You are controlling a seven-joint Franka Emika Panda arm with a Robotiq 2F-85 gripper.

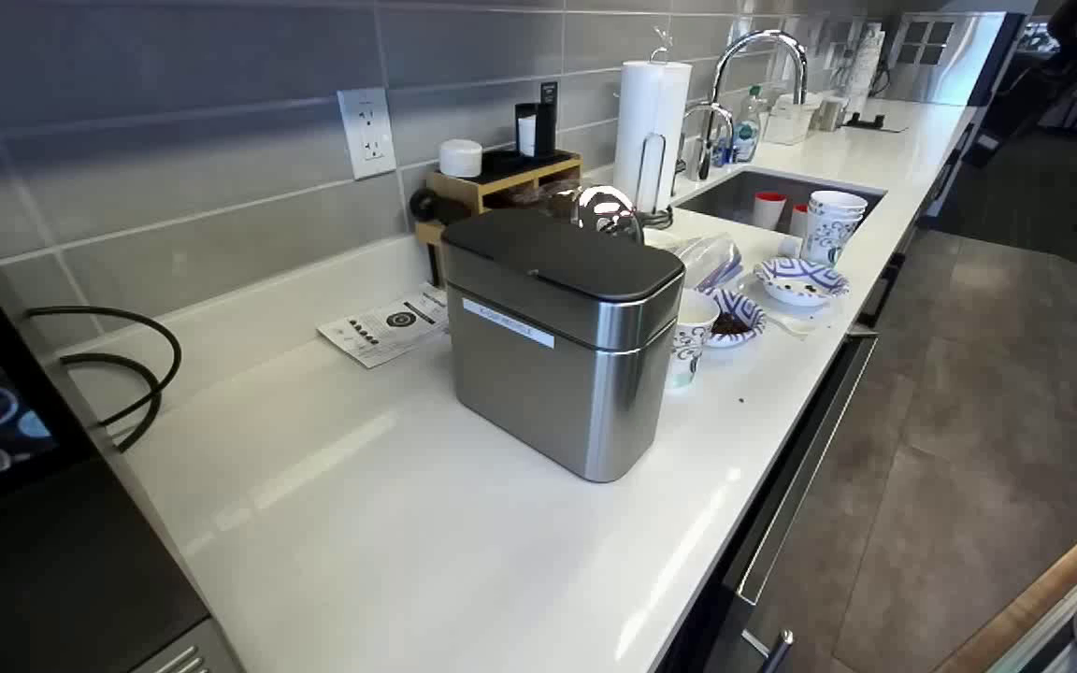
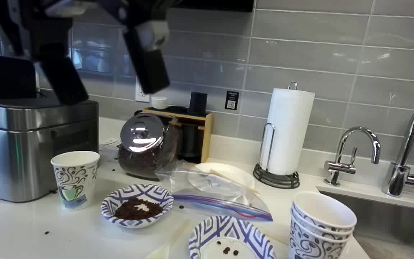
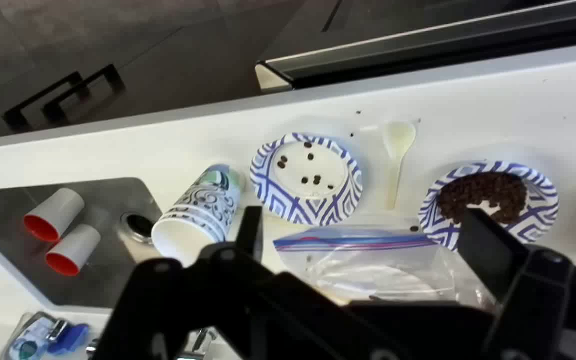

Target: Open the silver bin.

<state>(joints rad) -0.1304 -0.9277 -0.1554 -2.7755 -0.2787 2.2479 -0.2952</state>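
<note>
The silver bin [image 1: 520, 383] stands upright on the surface [image 1: 361, 551], between the back edge along the tiled wall [image 1: 202, 178] and the front edge, apart from both. In both exterior views its dark lid [image 1: 557, 248] lies level and closed, so I judge that none of the opening is done yet. The jaws are spread wide with nothing held between them, raised above the surface. In an exterior view one of them overlaps the bin's top, but only by line of sight, it seems. The wrist view looks down on the front edge near the sink [image 3: 83, 290], with the jaws across a see-through zip bag [image 3: 408, 257] and the bin out of sight. What is left looks like the whole job: carry the jaws along the surface, away from the sink's corner, lower them to the lid, and raise it. Whether it lifts or answers to a press I cannot tell. A paper cup [image 2: 76, 180] just beside the bin's sink-facing end could be knocked on the way.
</note>
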